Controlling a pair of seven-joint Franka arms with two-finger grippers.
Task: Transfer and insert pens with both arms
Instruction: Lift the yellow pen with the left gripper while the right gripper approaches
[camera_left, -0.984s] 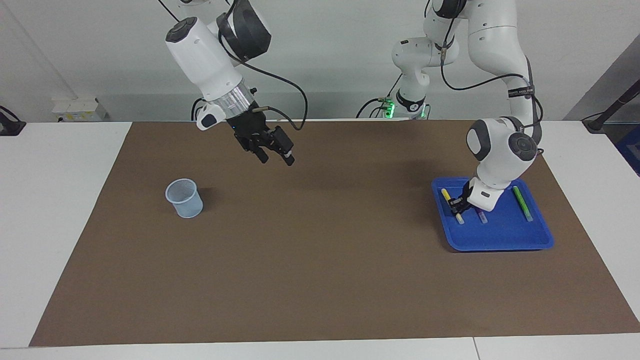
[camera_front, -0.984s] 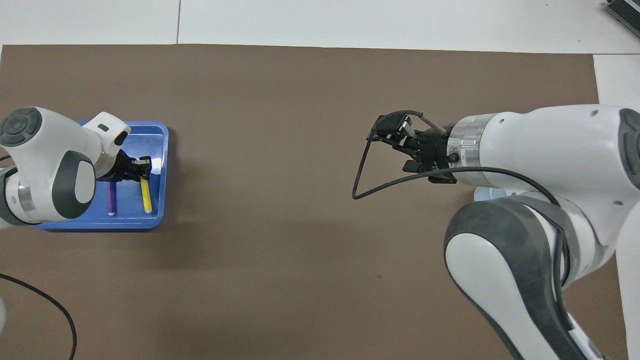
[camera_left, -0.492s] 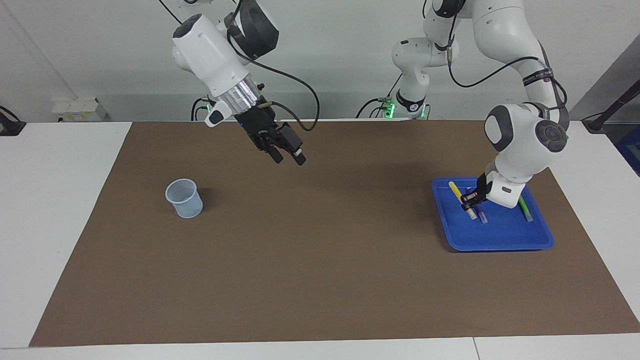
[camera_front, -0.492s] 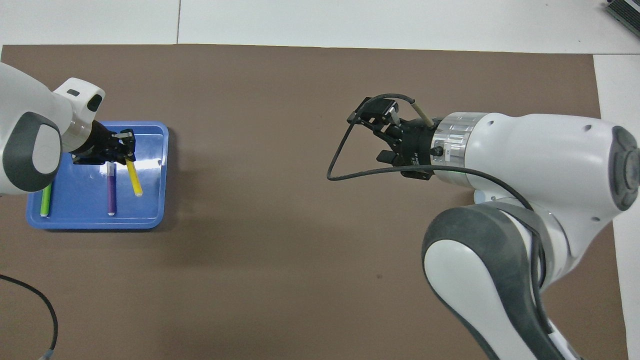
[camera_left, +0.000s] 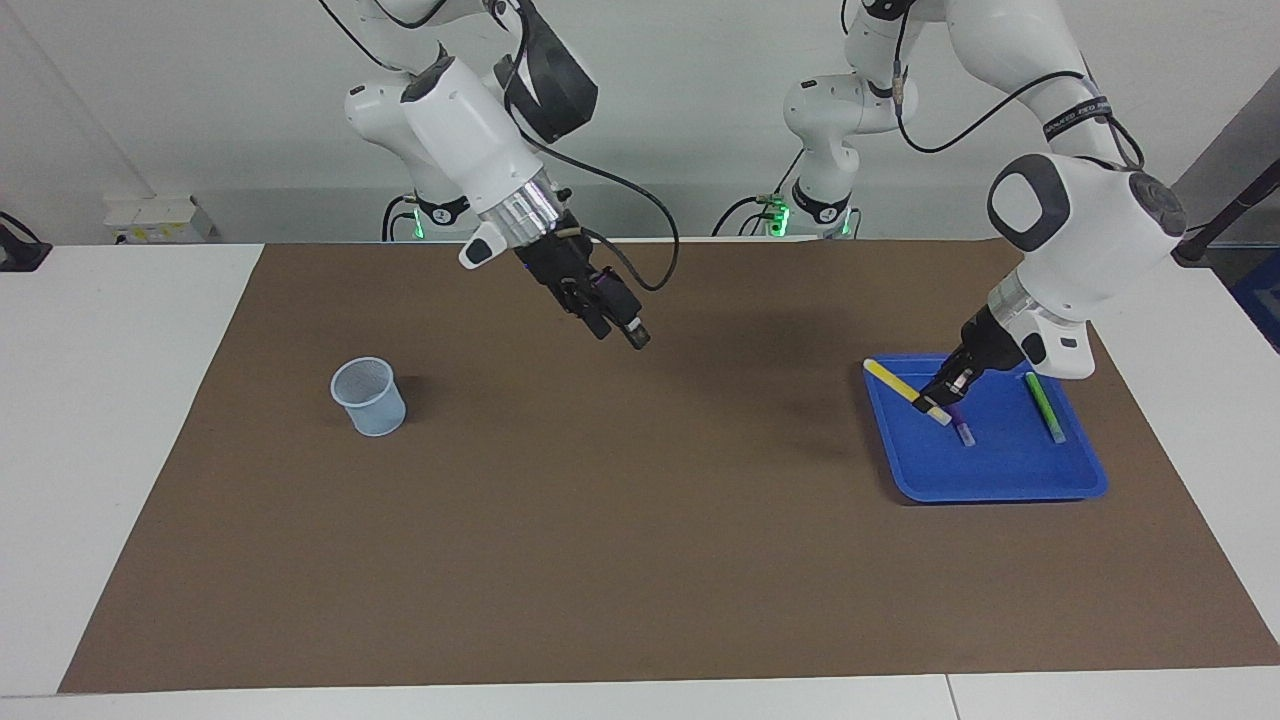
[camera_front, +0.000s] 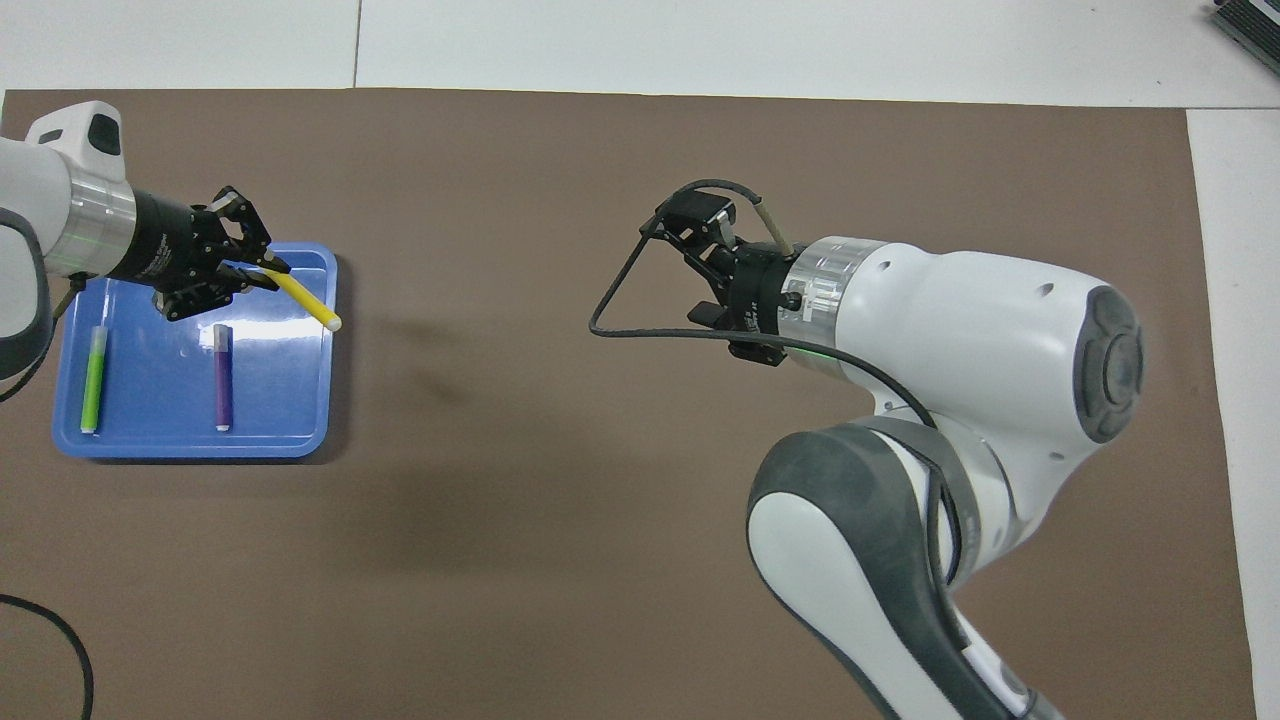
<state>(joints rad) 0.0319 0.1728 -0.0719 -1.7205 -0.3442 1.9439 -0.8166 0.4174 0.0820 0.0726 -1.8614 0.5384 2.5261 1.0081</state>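
- Fingers of your left gripper (camera_left: 940, 395) pinch the yellow pen (camera_left: 897, 385) and hold it in the air over the blue tray (camera_left: 1000, 470), with its yellow rear end past the tray's rim.
- Your right gripper (camera_left: 622, 327) hangs over the middle of the brown mat (camera_left: 640, 560) on the table (camera_left: 120, 420); its fingers stand open, I cannot tell how wide.
- You see the pale blue plastic cup (camera_left: 369, 396) toward the right arm's end.
- Purple pen (camera_front: 222, 376) and green pen (camera_front: 93, 378) lie flat in the tray, well apart.
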